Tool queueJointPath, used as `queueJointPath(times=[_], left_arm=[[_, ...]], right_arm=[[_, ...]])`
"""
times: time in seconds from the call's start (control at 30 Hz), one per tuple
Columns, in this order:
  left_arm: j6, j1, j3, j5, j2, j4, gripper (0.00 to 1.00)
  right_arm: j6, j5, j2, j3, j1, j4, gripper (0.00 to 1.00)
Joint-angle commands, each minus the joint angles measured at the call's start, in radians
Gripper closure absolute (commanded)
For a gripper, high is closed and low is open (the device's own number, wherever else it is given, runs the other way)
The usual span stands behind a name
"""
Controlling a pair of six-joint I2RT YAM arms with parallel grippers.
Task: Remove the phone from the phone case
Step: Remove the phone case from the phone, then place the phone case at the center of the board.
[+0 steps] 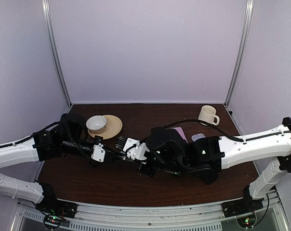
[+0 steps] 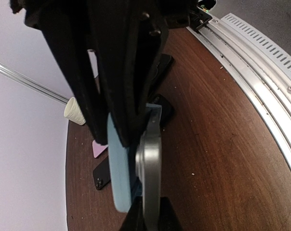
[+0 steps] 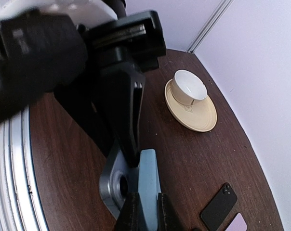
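The two arms are meeting just left of the desk's (image 1: 136, 187) centre, where the silver phone (image 3: 112, 180) and the light-blue phone case (image 3: 148, 175) are standing on edge side by side, splaying apart at one end and touching at the other. The right end effector (image 3: 148, 214) is pinching the phone case narrowly, while the left end effector (image 2: 117, 142), opposite it, is clamping narrowly on the phone with one finger wedged between phone and case. A white bowl (image 1: 96, 123) is sitting on a tan saucer (image 1: 114, 127) toward the far left corner, and a cream mug (image 1: 208, 114) is standing in the far right corner.
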Motion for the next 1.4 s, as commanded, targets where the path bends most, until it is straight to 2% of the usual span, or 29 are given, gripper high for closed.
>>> queueJointPath(times=[0.0,0.3,0.37,0.5,0.6,0.83,1.0,1.1,1.23,1.37], left_arm=[[0.027,0.012,0.023,-0.051,-0.069,0.151,1.0],[0.073,0.074,0.042,-0.129,-0.129,0.085,1.0],[0.077,0.075,0.077,-0.166,-0.136,-0.003,1.0],[-0.007,0.075,0.194,-0.262,-0.12,-0.231,1.0],[-0.075,0.075,0.257,-0.257,-0.124,-0.397,1.0],[-0.253,0.075,0.339,-0.136,-0.105,-0.707,1.0],[-0.359,0.075,0.399,-0.045,-0.02,-0.868,1.0],[-0.438,0.075,0.416,-0.017,0.016,-0.884,1.0],[-0.469,0.082,0.393,0.007,0.078,-0.892,1.0],[-0.53,0.12,0.369,0.067,0.149,-0.869,1.0]], right_arm=[[0.047,0.043,-0.036,-0.063,-0.003,-0.106,1.0],[0.098,0.067,-0.127,-0.15,-0.012,-0.094,1.0],[0.113,0.073,-0.15,-0.156,-0.026,-0.099,1.0],[0.178,0.036,-0.197,-0.173,-0.072,-0.091,1.0],[0.238,-0.042,-0.221,-0.183,-0.111,-0.08,1.0],[0.431,-0.261,-0.222,-0.212,-0.234,0.013,1.0],[0.513,-0.332,-0.171,-0.228,-0.266,0.108,1.0],[0.571,-0.356,-0.11,-0.208,-0.278,0.143,1.0],[0.682,-0.467,-0.015,-0.193,-0.307,0.266,1.0],[0.731,-0.528,0.1,-0.119,-0.333,0.263,1.0]])
